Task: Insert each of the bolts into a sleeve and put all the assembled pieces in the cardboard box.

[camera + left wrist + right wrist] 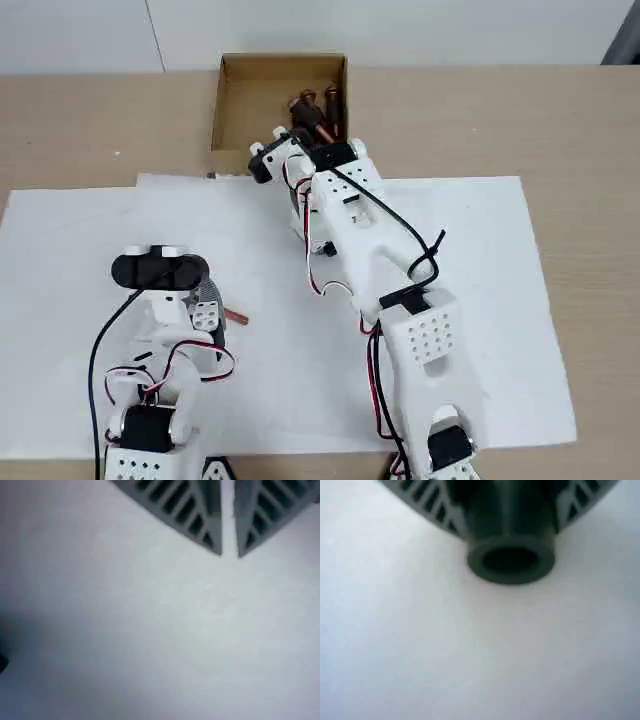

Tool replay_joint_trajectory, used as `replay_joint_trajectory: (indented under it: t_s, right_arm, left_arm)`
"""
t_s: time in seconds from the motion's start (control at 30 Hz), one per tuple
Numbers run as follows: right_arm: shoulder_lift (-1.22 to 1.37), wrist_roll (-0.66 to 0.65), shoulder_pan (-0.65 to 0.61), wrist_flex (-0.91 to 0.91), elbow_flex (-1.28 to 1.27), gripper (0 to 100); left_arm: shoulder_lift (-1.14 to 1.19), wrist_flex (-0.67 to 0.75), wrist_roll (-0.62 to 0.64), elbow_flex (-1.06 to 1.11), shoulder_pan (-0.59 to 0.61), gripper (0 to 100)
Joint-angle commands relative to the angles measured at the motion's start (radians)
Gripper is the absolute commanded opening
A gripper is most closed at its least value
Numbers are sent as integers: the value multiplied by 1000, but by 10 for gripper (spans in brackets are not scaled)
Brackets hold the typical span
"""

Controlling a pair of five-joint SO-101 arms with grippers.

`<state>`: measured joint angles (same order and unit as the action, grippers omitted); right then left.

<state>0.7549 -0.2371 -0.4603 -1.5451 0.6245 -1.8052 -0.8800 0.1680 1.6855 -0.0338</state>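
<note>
My right gripper [507, 505] is shut on a dark sleeve [510, 560], whose open end hangs just over the white paper. In the high view this gripper [299, 203] sits near the paper's far edge, just in front of the cardboard box [232, 100]. Several bolts in sleeves [316, 112] lie in the box's right part. My left gripper [230, 550] is shut with only a slit between its ribbed grey fingers [200, 520] and nothing in it, close above the paper. A copper bolt [236, 317] lies on the paper right beside the left gripper [206, 296].
A large white paper sheet [480, 260] covers the wooden table [90, 120]. The right arm's body and its cables [415, 255] stretch across the middle of the sheet. The box stands past the sheet's far edge.
</note>
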Motion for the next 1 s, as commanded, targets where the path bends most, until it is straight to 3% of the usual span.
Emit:
replay_joint_trajectory:
  t_s: [0.0,0.3,0.47,0.83,0.97]
  right_arm:
    - [-71,14,-10,-48,2,4]
    - [-377,12,-10,-134,-28,4]
    - [-596,167,-16,-134,-150,4]
    - [-1210,365,4,-125,-790,4]
    - [-1399,387,84,-117,-971,4]
  left_arm:
    - [-11,-2,6,-5,-2,6]
    - [-11,-2,6,-5,-2,6]
    - [-11,-5,6,-5,-2,6]
    - [-11,-2,6,-8,6,6]
    - [-9,-8,6,-93,8,6]
